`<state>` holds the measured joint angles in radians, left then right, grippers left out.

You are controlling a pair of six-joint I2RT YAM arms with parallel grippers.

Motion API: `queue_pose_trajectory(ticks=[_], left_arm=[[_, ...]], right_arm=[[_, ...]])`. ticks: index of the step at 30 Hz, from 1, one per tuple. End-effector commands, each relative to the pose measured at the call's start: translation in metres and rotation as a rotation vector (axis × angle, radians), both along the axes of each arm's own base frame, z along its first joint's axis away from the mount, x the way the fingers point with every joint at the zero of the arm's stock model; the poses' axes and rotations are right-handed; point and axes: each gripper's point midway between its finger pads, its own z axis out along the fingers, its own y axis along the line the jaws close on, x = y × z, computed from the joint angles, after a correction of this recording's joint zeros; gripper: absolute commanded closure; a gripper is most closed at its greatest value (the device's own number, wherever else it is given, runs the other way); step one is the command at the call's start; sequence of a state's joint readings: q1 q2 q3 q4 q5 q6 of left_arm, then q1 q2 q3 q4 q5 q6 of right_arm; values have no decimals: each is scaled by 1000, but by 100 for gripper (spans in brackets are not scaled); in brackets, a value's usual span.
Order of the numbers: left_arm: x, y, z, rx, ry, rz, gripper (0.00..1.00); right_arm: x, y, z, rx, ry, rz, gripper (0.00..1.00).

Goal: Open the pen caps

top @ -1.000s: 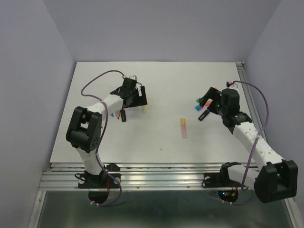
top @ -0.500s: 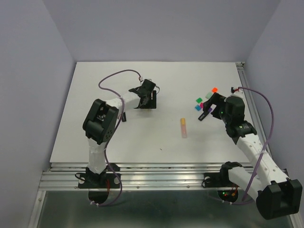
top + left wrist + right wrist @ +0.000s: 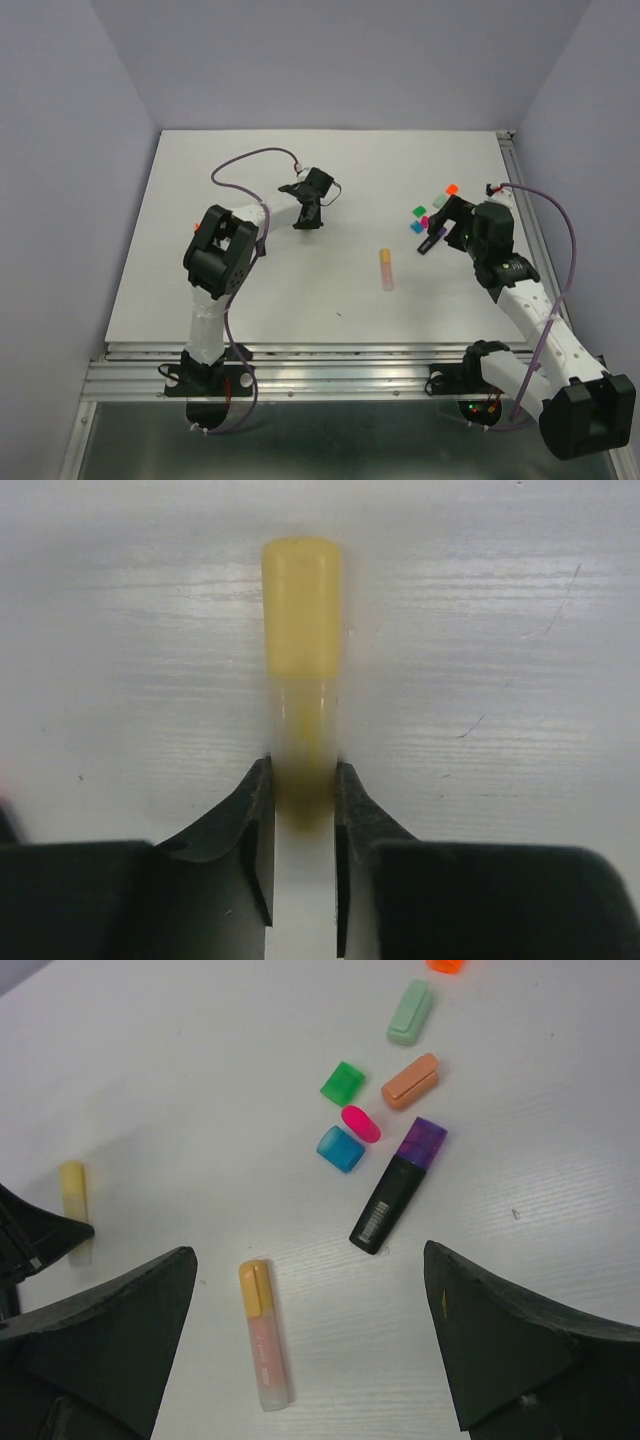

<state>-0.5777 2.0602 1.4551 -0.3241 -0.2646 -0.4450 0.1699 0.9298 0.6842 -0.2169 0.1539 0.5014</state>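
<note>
Just left of the table's middle: left gripper (image 3: 302, 780) pinching the pale barrel of the yellow pen (image 3: 303, 720), which lies flat. Its yellow cap (image 3: 300, 605) is on, sticking out just past the fingertips, not in the grip.

Mid-table, between the arms: orange-capped pen (image 3: 264, 1335), lying alone, cap on.

Right side: right gripper (image 3: 308, 1252) spread wide, holding nothing, above the table. Beyond its tips lies the black pen (image 3: 390, 1195), purple cap (image 3: 424, 1140) on. Just beside it are loose caps: blue cap (image 3: 340, 1148), pink cap (image 3: 360, 1122) and green cap (image 3: 343, 1082) close together, then salmon cap (image 3: 410, 1081), with mint cap (image 3: 410, 1012) farther off.
</note>
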Motion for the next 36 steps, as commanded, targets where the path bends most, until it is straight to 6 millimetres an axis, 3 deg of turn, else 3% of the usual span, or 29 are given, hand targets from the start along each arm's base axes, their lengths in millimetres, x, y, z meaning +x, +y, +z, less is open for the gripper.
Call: queue_pose_trajectory(ticks=[1,2,7,10,11,12,13,14,16,17,20,21,24,30,36], left_arm=[[-10,8,-19,29,61,14,90],[-13,8,-19,22,63,14,100],[-20,-1,1,-31,-4,-26,100],[-38,-16,29,-88,-94,-81,100],[-38,-25,55,-140,-174,-105,100],[-57,-33,51,-142,-173,-145,100],[-64,-40,60,-162,-199,-167,100],[-74,-43,72,-189,-236,-174,100],[-91,-53,82,-219,-262,-204,100],[-106,-66,89,-247,-276,-240,100],[-132,-83,108,-324,-332,-306,100],[-147,-90,114,-350,-339,-338,100],[-166,-103,131,-412,-364,-379,100],[-193,-116,155,-492,-404,-435,100],[-199,-118,158,-498,-411,-440,100]], right_arm=[[1,-1,2,-7,-24,-1,0],[2,4,2,7,-29,25,0],[1,33,4,69,-51,177,0],[-1,51,4,169,-36,234,0],[-6,69,9,228,-42,321,0],[-11,78,5,287,-23,347,0],[-15,85,6,305,-30,391,0],[-19,100,23,381,-83,466,0],[-26,111,31,454,-102,509,0],[-28,118,38,457,-120,527,0],[-26,125,50,441,-138,491,0],[-32,139,51,445,-130,520,0],[-37,159,60,477,-140,531,0],[-36,181,75,519,-170,523,8],[-40,213,60,466,-110,537,23]])
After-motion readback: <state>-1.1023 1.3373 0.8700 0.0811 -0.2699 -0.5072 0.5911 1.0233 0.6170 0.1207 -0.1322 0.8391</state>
